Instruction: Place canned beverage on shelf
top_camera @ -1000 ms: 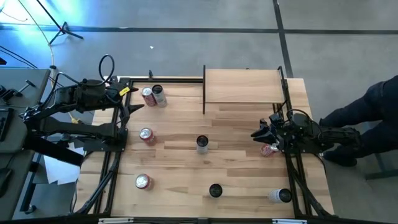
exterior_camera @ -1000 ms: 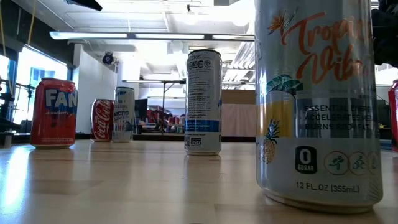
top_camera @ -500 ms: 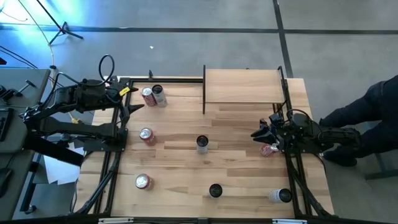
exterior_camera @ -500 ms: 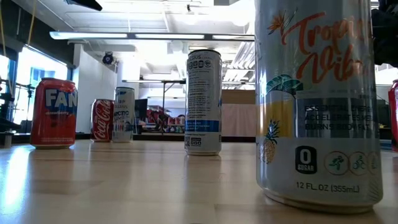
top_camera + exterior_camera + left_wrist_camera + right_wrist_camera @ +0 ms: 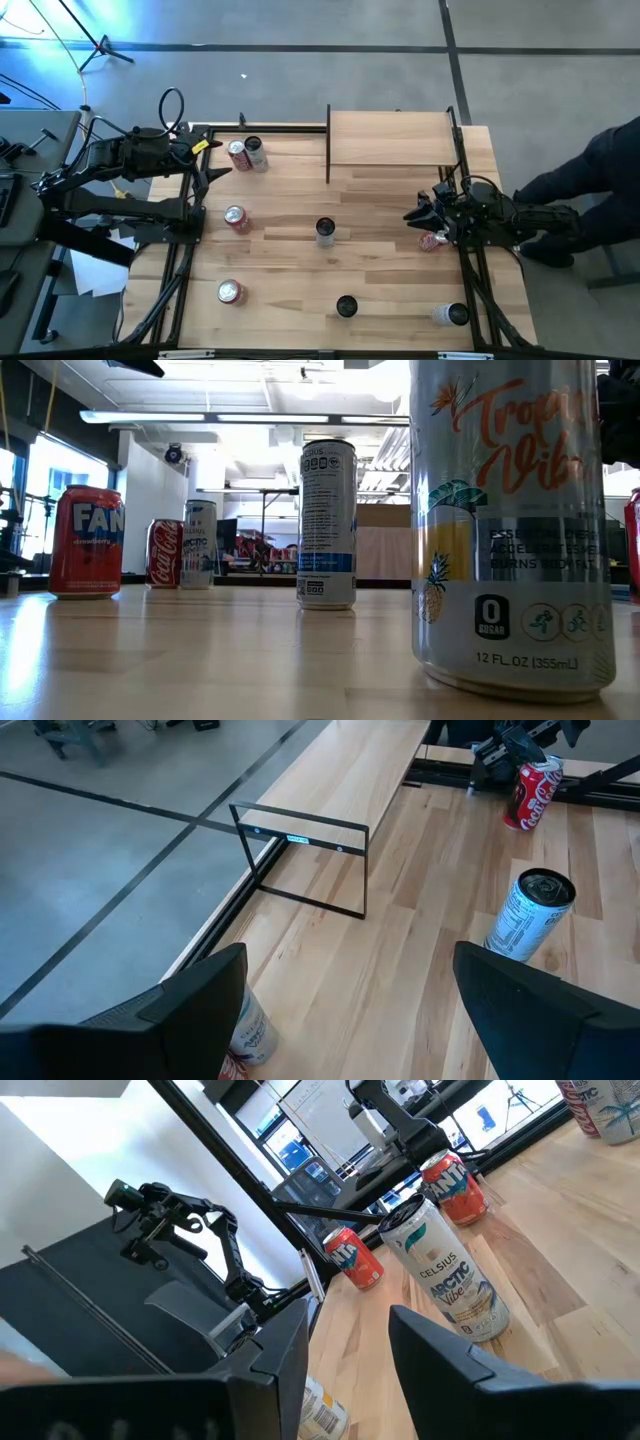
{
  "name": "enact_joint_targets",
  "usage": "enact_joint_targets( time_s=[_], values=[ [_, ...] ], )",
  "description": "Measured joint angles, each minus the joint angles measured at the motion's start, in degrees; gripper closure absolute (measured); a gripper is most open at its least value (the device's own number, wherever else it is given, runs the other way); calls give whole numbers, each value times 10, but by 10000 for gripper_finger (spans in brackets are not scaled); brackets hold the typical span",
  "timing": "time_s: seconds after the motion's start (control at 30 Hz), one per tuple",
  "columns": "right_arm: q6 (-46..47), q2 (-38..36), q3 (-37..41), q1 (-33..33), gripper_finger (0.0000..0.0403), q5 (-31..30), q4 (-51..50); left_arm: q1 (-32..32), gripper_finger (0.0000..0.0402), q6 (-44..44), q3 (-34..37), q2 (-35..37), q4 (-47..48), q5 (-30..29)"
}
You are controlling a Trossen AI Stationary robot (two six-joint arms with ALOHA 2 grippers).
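Observation:
Several drink cans stand upright on the wooden tabletop: a red one (image 5: 237,153) and a white one (image 5: 254,152) at the far left, two red ones (image 5: 236,218) (image 5: 229,291) on the left, and a tall white one (image 5: 325,231) in the middle. The shelf (image 5: 390,138), a light board on a black frame (image 5: 300,860), stands at the far right with nothing on it. My left gripper (image 5: 212,172) (image 5: 345,1020) hovers open over the table's left edge. My right gripper (image 5: 412,215) (image 5: 345,1350) is open at the right edge, level, with a red cola can (image 5: 432,240) (image 5: 530,792) beside it.
A dark-topped can (image 5: 346,306) and a white can (image 5: 450,315) stand near the front edge; the dark-topped one fills the low view (image 5: 515,520). A person in dark clothes (image 5: 600,190) is beyond the table's right edge. Bare wood lies between the middle can and the shelf.

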State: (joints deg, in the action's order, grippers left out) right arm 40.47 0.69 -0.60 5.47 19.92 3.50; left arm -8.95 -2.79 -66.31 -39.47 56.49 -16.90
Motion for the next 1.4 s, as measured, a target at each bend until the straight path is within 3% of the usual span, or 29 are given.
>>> enact_joint_targets(
  time_s=[0.13, 0.43, 0.53, 0.7, 1.17, 1.4],
  values=[
    [7, 0, 0, 0, 274, -11, 0, 0, 67, 0, 0, 0, 0, 0],
    [16, 0, 0, 0, 274, -123, 1, 0, 67, 0, 0, 0, 0, 0],
    [69, 0, 0, 0, 274, -152, 1, 0, 67, 0, 0, 0, 0, 0],
    [135, 0, 0, 0, 274, -156, 1, 0, 67, 0, 0, 0, 0, 0],
    [136, 0, 0, 0, 274, -170, 2, 0, 67, 0, 0, 0, 0, 0],
    [136, 0, 0, 0, 274, -206, 30, 0, 67, 0, 0, 0, 0, 0]
  ],
)
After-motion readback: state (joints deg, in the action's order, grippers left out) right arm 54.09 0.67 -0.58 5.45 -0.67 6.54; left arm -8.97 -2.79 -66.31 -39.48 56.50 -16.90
